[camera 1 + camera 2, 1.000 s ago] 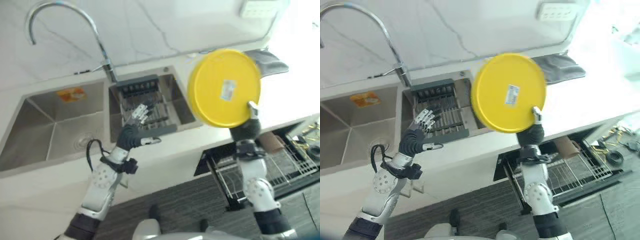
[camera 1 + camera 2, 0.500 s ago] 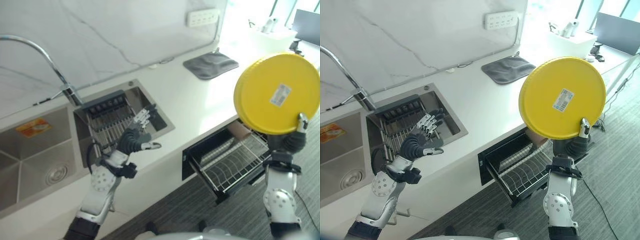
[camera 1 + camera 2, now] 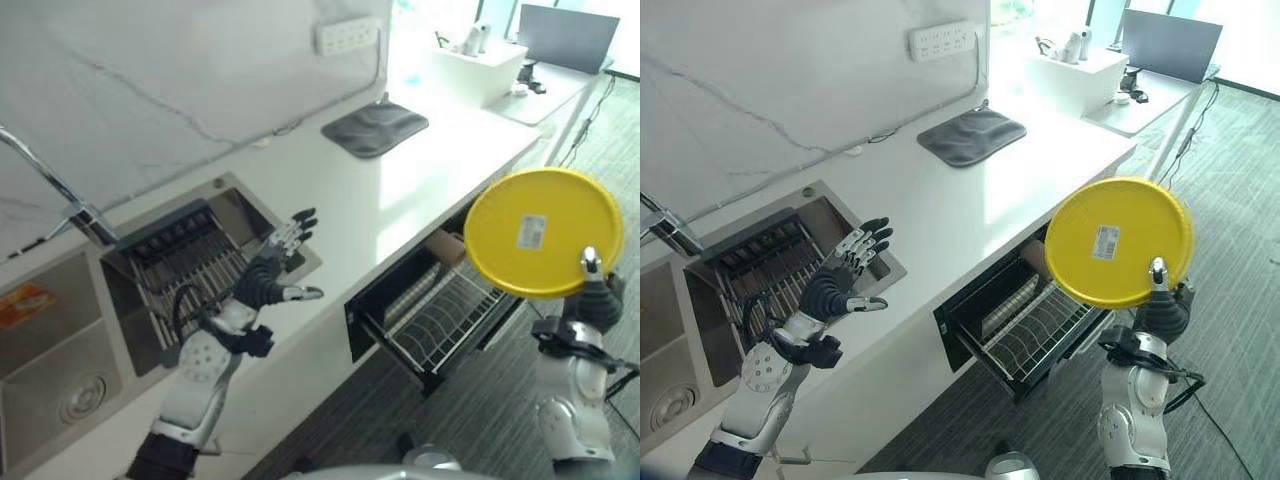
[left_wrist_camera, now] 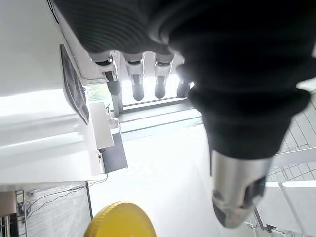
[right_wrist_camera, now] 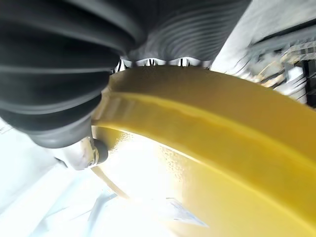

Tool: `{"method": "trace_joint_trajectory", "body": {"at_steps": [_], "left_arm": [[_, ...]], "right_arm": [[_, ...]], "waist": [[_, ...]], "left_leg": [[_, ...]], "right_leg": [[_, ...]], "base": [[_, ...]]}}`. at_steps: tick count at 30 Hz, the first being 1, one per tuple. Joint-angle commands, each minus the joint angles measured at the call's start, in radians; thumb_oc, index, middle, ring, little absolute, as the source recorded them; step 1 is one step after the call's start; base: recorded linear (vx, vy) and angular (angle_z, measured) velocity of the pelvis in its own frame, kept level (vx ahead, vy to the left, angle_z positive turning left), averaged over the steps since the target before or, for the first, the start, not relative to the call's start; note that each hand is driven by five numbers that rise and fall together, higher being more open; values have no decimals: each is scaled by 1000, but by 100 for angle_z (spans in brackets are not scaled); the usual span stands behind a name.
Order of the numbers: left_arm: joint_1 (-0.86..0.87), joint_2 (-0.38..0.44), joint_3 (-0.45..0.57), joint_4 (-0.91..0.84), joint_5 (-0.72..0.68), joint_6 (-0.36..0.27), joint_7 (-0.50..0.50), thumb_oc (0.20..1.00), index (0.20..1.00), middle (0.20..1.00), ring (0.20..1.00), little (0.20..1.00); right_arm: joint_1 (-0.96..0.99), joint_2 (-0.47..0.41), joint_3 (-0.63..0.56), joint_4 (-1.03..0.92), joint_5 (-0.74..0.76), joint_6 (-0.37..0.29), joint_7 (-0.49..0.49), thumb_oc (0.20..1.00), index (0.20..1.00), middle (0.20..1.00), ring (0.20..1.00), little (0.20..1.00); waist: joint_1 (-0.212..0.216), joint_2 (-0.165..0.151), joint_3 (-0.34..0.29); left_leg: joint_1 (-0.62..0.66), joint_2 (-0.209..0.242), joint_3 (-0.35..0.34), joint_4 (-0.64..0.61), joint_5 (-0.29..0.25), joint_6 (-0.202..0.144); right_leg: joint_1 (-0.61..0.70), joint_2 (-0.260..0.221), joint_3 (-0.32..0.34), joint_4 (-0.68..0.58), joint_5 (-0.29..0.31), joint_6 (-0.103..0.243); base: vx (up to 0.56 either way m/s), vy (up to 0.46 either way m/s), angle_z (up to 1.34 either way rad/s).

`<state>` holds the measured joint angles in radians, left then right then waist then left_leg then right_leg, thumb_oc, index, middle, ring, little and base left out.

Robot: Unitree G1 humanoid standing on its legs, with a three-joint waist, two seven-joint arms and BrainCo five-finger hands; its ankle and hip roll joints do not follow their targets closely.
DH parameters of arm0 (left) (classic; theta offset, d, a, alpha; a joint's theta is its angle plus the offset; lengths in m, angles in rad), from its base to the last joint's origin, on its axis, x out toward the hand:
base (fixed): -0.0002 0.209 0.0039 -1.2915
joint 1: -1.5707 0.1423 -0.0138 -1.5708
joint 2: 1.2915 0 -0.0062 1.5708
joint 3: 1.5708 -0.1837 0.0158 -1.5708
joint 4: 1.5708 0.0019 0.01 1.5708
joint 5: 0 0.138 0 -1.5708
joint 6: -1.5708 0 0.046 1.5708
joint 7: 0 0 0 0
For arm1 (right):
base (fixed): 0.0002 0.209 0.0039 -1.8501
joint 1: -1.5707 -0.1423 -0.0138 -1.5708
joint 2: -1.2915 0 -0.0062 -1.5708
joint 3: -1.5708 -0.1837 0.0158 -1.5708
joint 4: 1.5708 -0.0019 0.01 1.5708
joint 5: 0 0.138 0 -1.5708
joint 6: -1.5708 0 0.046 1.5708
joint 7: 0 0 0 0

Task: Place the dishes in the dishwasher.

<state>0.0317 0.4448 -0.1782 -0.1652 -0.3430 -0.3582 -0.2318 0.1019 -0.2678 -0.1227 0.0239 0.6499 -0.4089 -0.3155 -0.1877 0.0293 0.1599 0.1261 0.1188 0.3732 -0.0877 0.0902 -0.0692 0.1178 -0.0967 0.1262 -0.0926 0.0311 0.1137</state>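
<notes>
Your right hand [image 3: 1162,308]: clamped on the lower rim of the yellow plate [image 3: 1118,242], thumb over the near face, fingers behind it, as your right wrist view confirms with the rim wedged against the palm. The plate stands nearly upright, its underside with a small white label turned toward you, raised in the air just past the front edge of the countertop [image 3: 970,190] and above the outer end of the pulled-out rack.

Dishwasher drawer [image 3: 395,300]: open under the counter's front edge, dark-framed, with its white wire rack [image 3: 440,322] drawn forward over the grey floor. A brown item sits at the back of the rack; you cannot tell what it is.

Your left hand [image 3: 272,270]: fingers spread and straight, thumb out, holding nothing, hovering over the counter's front edge beside the sink's right-hand corner.

Sink [image 3: 60,340]: steel, set into the counter's left end, with a dark slatted drainer basket [image 3: 180,255] in its right part and a faucet [image 3: 45,190] behind.

Grey mat [image 3: 972,134]: flat near the counter's back edge.

White power strip [image 3: 942,38]: on the marble wall above the mat.
</notes>
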Motion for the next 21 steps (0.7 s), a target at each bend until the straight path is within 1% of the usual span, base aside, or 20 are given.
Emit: {"method": "trace_joint_trajectory", "body": {"at_steps": [1,7,11,14,16,18,21], "left_arm": [[-67,18,8,15,-39,-84,-2,1000,1000,1000,1000,1000],[-72,24,5,34,-50,-89,-26,1000,1000,1000,1000,1000],[-74,27,0,44,-62,-82,-56,1000,1000,1000,1000,1000],[-76,26,-6,48,-63,-80,-62,1000,1000,1000,1000,1000],[-83,28,-23,50,-66,-77,-70,1000,1000,1000,1000,1000],[-87,25,-36,54,-68,-70,-91,1000,1000,1000,1000,1000],[-89,28,-57,56,-81,-46,-156,1000,1000,1000,1000,1000]], "right_arm": [[-48,-11,-18,-59,-15,-98,-3,200,200,200,200,200],[-43,10,1,25,28,-70,29,200,200,200,200,200],[-59,20,29,88,52,-53,64,200,200,200,200,200],[-70,23,45,106,65,-48,62,200,200,200,200,200],[-91,26,64,139,84,-43,54,200,200,200,200,200],[-113,29,76,167,91,-44,43,200,200,200,200,200],[-136,24,76,193,105,-39,33,200,200,200,200,200]], "waist": [[6,15,-10],[9,24,-14],[25,32,-17],[31,33,-18],[43,37,-17],[53,39,-16],[61,42,-12]], "left_leg": [[64,-4,-96,72,-171,22],[77,-10,-103,65,-175,26],[80,-15,-118,66,-177,29],[80,-16,-124,67,-177,29],[78,-19,-134,71,-180,31],[76,-22,-140,74,-182,33],[73,-24,-142,79,-185,34]], "right_leg": [[-12,-11,-103,49,-49,10],[-5,-16,-105,49,-49,11],[0,-18,-113,51,-49,10],[1,-19,-115,53,-50,8],[3,-22,-123,54,-52,7],[4,-24,-129,56,-53,7],[2,-28,-137,56,-51,9]], "base": [[0,0,0],[17,-8,1],[43,-19,1],[41,-14,1],[67,-20,3],[58,-16,6],[25,-9,11]]}}
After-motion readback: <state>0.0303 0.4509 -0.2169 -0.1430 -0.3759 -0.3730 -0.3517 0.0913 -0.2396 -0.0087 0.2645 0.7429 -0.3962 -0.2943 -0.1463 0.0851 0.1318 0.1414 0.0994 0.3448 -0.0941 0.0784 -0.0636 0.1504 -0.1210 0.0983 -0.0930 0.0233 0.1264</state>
